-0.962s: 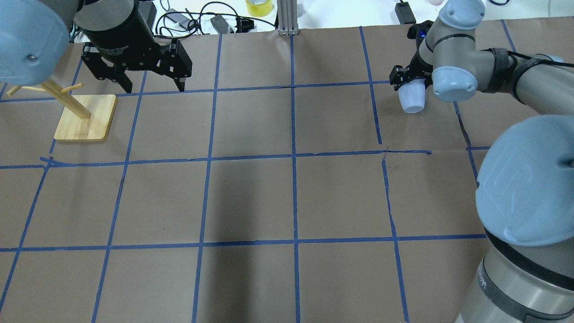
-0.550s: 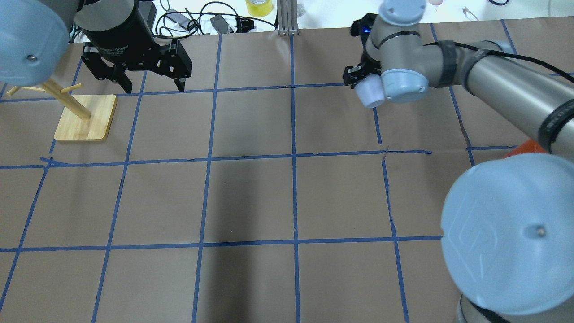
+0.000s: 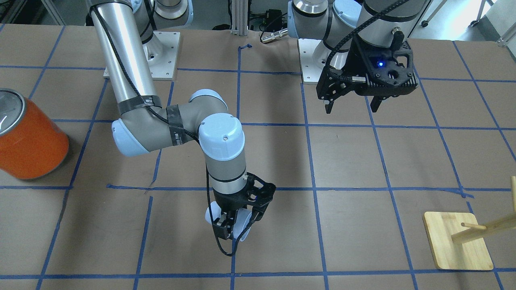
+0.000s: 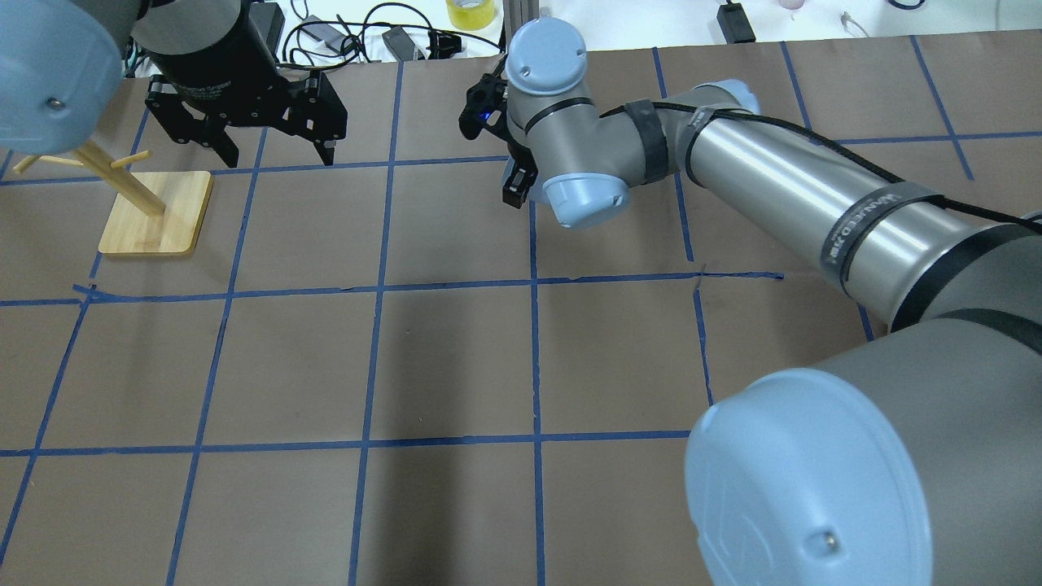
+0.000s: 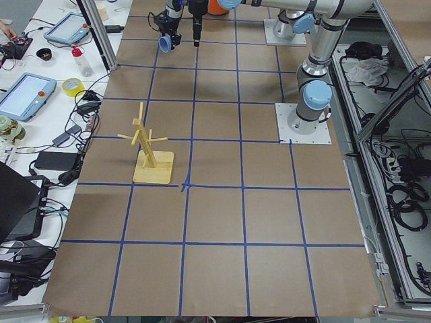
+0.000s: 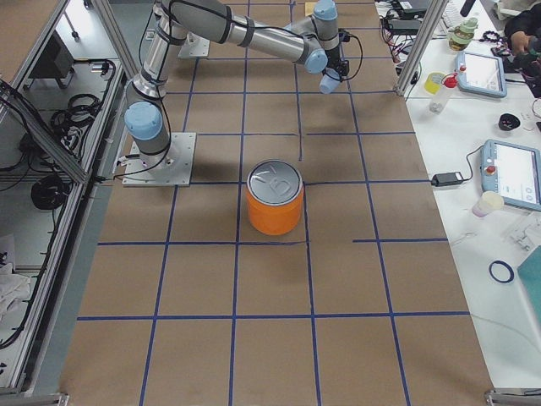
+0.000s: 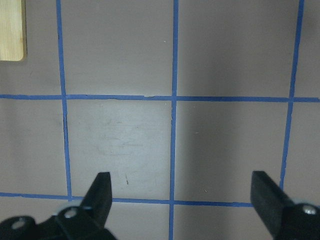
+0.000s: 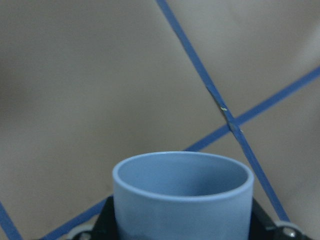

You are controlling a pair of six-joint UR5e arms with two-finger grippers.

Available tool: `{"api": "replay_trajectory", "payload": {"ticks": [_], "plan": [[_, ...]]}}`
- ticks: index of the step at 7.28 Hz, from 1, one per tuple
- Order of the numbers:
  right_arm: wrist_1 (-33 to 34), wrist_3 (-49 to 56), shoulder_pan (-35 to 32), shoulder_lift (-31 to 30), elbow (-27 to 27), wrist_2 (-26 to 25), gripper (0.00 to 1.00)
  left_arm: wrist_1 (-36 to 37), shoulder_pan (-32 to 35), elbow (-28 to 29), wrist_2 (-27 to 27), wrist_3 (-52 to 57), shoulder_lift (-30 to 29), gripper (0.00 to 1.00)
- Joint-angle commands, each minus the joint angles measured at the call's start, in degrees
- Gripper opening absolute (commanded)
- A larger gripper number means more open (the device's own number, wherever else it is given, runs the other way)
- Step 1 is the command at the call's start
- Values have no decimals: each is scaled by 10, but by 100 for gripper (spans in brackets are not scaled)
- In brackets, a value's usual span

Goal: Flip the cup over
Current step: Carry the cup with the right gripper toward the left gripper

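Note:
The small pale blue cup [image 3: 209,214] is held in my right gripper [image 3: 233,225], which is shut on it a little above the table near the middle of the far side. In the right wrist view the cup [image 8: 182,195] shows its open mouth, with the jaws on either side of its wall. In the overhead view my right gripper [image 4: 514,183] is there, but the wrist hides the cup. My left gripper [image 4: 269,150] is open and empty, hovering above the table; its fingers [image 7: 100,190] stand wide apart.
A large orange metal-lidded can [image 3: 30,137] stands on the right arm's side of the table. A wooden peg stand [image 4: 155,212] on a square base stands near the left gripper. Blue tape lines grid the brown table.
My right arm has swung left along the far side of the table, carrying the cup from the right part to about the middle. The left arm has not moved.

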State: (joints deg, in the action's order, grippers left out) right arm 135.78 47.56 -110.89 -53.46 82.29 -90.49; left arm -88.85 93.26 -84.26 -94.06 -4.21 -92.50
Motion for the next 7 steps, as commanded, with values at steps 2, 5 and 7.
{"api": "replay_trajectory", "payload": {"ticks": [2, 5, 7], "plan": [[21, 150, -47, 21, 1, 35, 10, -1, -12, 0, 0, 16, 4, 100], [21, 175, -48, 31, 6, 67, 30, -5, -26, 0, 0, 35, 9, 100], [19, 174, -49, 35, 8, 76, 42, -5, -26, 0, 0, 35, 10, 100]]}}
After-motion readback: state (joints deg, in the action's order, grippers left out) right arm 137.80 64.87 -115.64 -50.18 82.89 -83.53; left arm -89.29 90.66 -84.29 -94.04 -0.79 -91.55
